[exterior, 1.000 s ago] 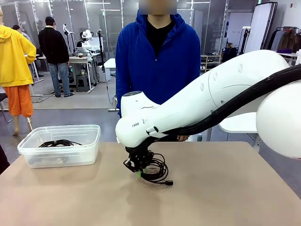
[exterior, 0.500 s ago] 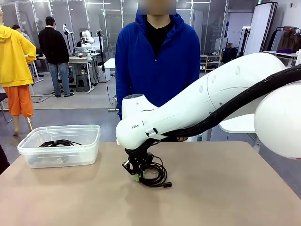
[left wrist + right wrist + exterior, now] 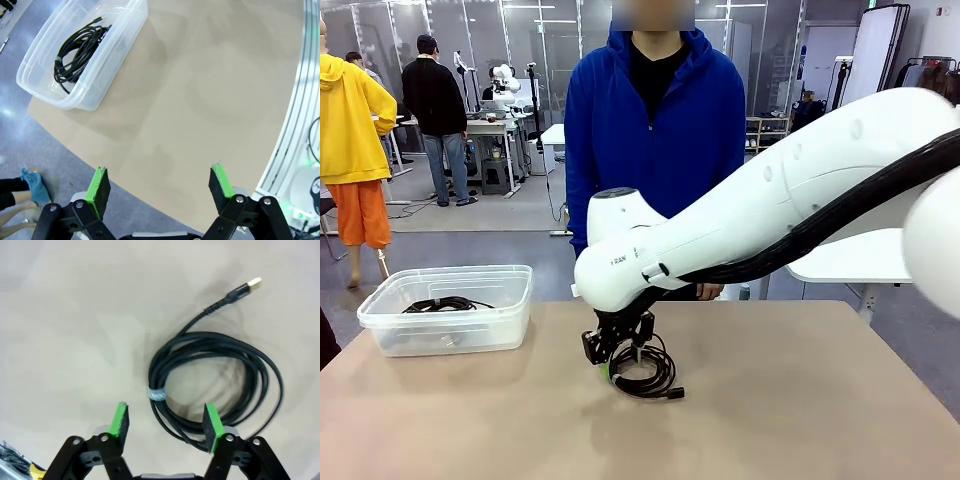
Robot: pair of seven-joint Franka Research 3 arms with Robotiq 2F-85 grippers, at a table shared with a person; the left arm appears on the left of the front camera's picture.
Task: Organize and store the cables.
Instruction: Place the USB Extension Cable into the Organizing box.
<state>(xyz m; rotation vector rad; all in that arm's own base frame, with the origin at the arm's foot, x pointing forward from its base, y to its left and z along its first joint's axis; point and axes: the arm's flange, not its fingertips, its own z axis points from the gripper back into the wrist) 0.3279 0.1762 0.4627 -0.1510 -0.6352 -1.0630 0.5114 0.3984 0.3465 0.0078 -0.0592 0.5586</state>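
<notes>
A coiled cable (image 3: 215, 375) is seen lying flat mid-table, right under the right gripper (image 3: 165, 426), whose jaws are spread with nothing pinched between them. The left gripper (image 3: 161, 187) is spread wide too, hanging empty over the table. Another cable (image 3: 75, 50) is already stowed in the bin (image 3: 510, 310). The coil looks light and floppy, so it's probably best grabbed at the tie (image 3: 156, 394), where the loops are bundled.

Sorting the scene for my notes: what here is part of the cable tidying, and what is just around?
Job: coiled cable on the table; coiled cable in the bin; clear plastic bin; right gripper.
Around: person in blue; left gripper.
</notes>
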